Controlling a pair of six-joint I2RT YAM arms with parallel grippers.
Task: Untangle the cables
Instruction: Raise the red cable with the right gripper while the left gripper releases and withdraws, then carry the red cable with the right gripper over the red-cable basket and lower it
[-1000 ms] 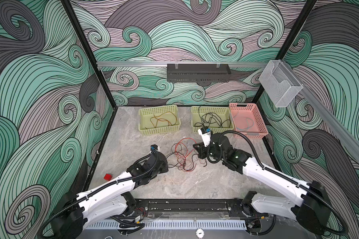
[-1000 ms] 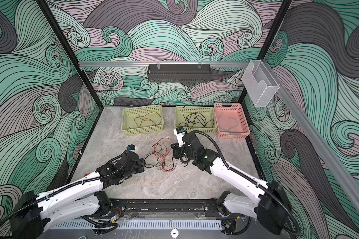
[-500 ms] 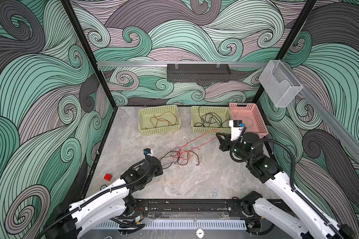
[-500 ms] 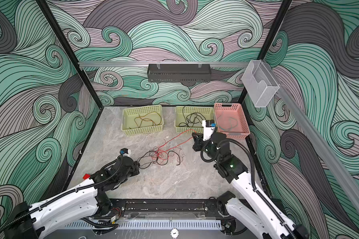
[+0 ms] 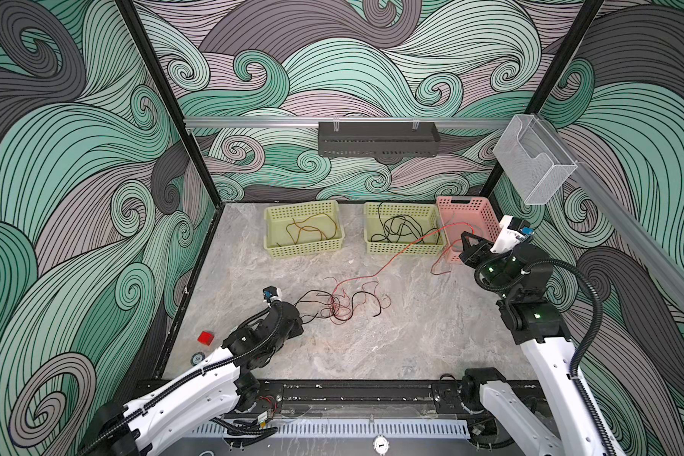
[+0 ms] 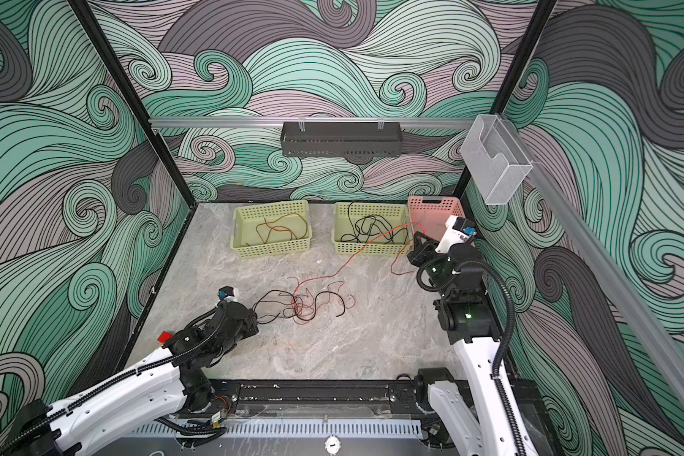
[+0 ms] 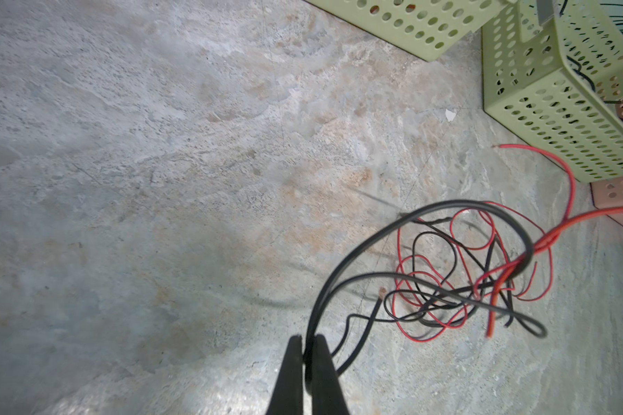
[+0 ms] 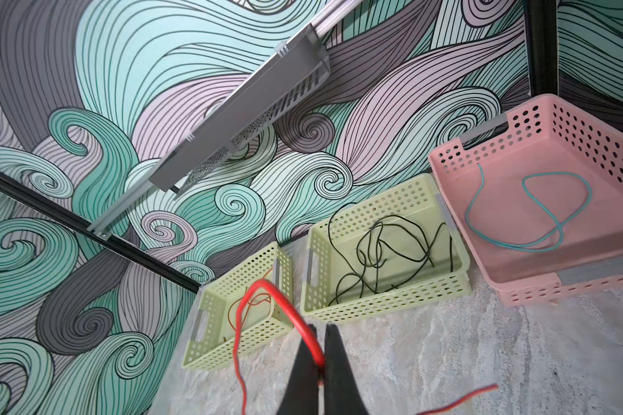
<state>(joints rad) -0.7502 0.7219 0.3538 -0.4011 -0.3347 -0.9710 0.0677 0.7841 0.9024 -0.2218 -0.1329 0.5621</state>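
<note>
A loose tangle of red and black cables (image 5: 340, 306) lies mid-table, seen in both top views and in the left wrist view (image 7: 464, 284). My left gripper (image 7: 307, 345) is shut on a black cable of that tangle, just left of it (image 6: 255, 316). My right gripper (image 8: 319, 336) is shut on a red cable (image 6: 352, 256) that runs up from the tangle, over the front of the middle basket, to the gripper (image 5: 466, 241) beside the pink basket (image 5: 464, 200). A teal cable (image 8: 525, 212) lies in the pink basket.
Two green baskets stand at the back: one (image 5: 305, 250) holds a red-orange cable, the other (image 5: 403, 248) black cables. A small red block (image 5: 205, 337) sits at the left table edge. A black tray (image 5: 378, 138) and a clear holder (image 5: 530, 166) hang on the walls.
My right gripper has moved from the tangle to the right and back, drawing the red cable out toward the pink basket. My left gripper has pulled back front-left with the black cable.
</note>
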